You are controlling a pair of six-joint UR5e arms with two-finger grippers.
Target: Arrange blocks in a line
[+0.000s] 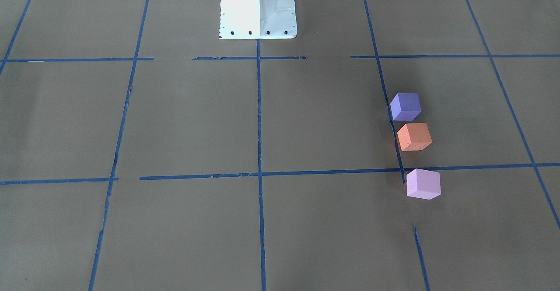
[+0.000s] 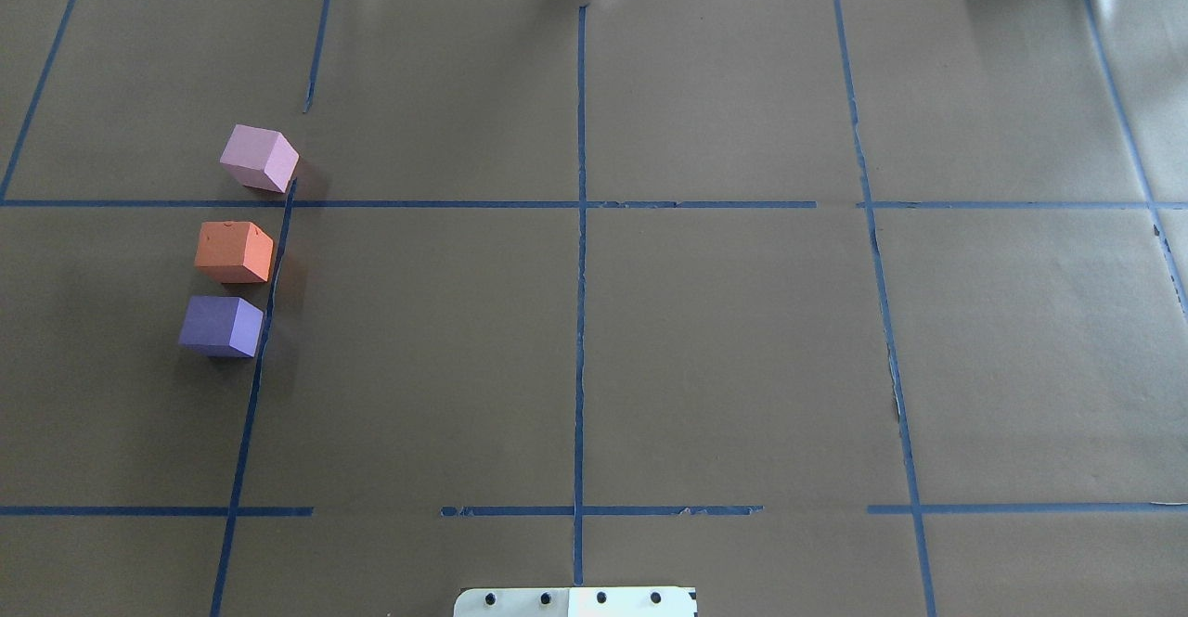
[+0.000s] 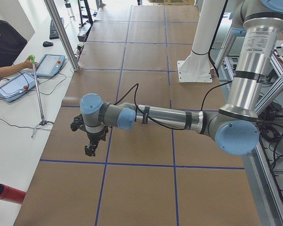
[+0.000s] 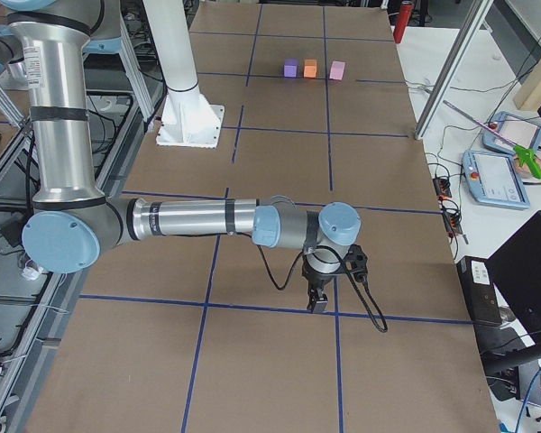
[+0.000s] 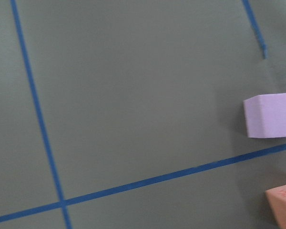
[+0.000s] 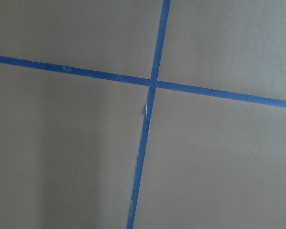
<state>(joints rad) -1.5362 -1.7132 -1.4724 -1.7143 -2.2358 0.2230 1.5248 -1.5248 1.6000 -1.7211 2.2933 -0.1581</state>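
Note:
Three blocks stand in a near-straight row along a blue tape line on my left side of the table: the blue-violet block (image 1: 405,106) (image 2: 221,326), the orange block (image 1: 414,136) (image 2: 234,251) and the pale pink block (image 1: 423,184) (image 2: 260,159). A wider gap separates the pink one from the orange one. The left wrist view shows the pink block (image 5: 271,115) and a corner of the orange block (image 5: 283,205). My left gripper (image 3: 90,149) hangs above the table, holding nothing that I can see. My right gripper (image 4: 318,302) hangs well above a tape line, far from the blocks. I cannot tell whether either is open.
The white robot pedestal (image 1: 258,8) (image 2: 575,601) stands at mid-table on my side. Blue tape lines (image 6: 152,86) grid the brown paper. A red cylinder (image 3: 7,193) lies at the table's left end. An operator with tablets (image 3: 19,84) sits across the table.

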